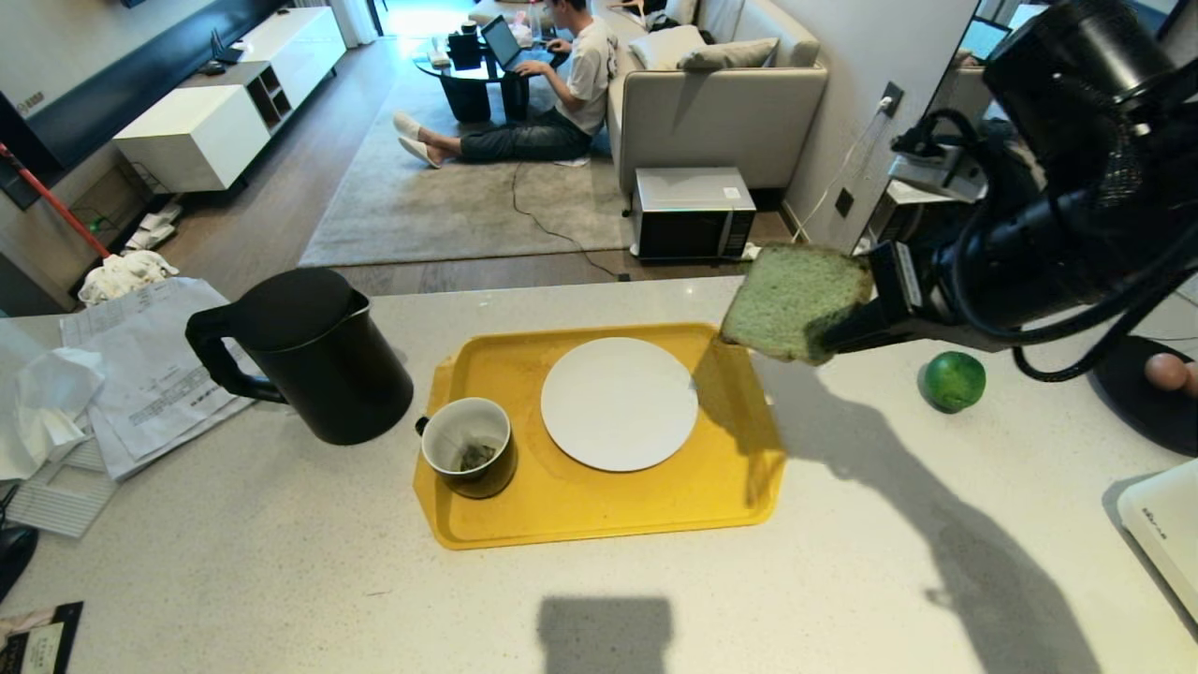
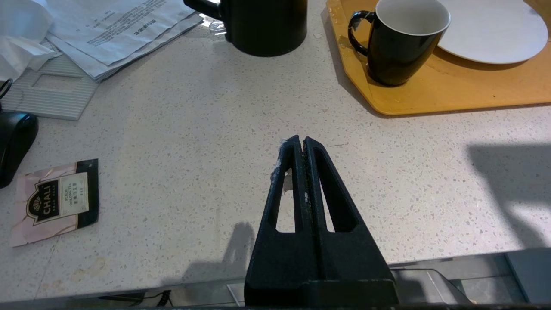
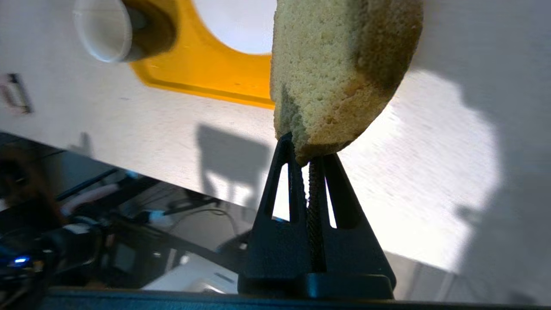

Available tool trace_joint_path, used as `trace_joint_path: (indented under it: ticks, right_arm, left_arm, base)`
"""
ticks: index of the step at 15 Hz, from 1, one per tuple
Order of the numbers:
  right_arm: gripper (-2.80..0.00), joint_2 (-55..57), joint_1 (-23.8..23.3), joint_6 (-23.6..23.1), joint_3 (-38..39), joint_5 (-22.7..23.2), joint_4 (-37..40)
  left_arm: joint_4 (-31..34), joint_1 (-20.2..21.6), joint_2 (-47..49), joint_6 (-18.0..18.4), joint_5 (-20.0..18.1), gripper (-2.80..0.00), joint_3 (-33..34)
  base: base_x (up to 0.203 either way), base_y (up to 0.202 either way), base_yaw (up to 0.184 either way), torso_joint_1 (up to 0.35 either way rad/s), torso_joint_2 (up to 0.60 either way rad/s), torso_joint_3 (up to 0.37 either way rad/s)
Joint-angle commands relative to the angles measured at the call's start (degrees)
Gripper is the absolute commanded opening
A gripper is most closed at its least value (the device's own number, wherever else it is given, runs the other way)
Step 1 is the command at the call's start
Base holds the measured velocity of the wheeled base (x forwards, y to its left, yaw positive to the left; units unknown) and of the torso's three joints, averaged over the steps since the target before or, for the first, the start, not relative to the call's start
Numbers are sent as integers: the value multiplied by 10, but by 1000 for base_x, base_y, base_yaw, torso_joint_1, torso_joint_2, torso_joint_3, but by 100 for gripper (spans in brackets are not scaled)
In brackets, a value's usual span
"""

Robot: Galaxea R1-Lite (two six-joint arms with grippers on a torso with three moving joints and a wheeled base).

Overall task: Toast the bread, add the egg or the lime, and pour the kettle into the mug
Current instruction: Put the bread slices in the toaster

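Observation:
My right gripper [image 1: 847,332] is shut on the edge of the pale green bread [image 1: 791,300], holding it in the air above the right end of the yellow tray [image 1: 580,520]. The same bread [image 3: 340,73] sits pinched at the fingertips of the right gripper [image 3: 306,150]. The black kettle [image 1: 314,351] stands left of the tray. The dark mug [image 1: 468,445] with a tea bag sits on the tray's left corner. A lime [image 1: 953,380] lies on the counter to the right, and an egg [image 1: 1166,371] rests on a dark dish. My left gripper [image 2: 300,142] is shut and empty over the counter.
A white plate [image 1: 620,402] lies on the tray. Papers [image 1: 140,374] and tissue are at the left, a tea sachet [image 2: 56,200] near the front edge. A white appliance [image 1: 1165,538] sits at the right edge. A person sits on the floor beyond the counter.

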Motion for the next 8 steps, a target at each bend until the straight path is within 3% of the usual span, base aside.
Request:
trace_joint_path:
  ticks: [1, 8]
  right_arm:
    - [-280, -53, -9, -25, 11, -50, 39]
    - [-280, -139, -127, -226, 135, -104, 55]
  left_arm:
    - [0, 0, 0, 0, 0, -280, 1]
    - [0, 0, 0, 0, 0, -280, 1]
  base:
    - [0, 0, 0, 0, 0, 0]
    - [0, 0, 0, 0, 0, 0]
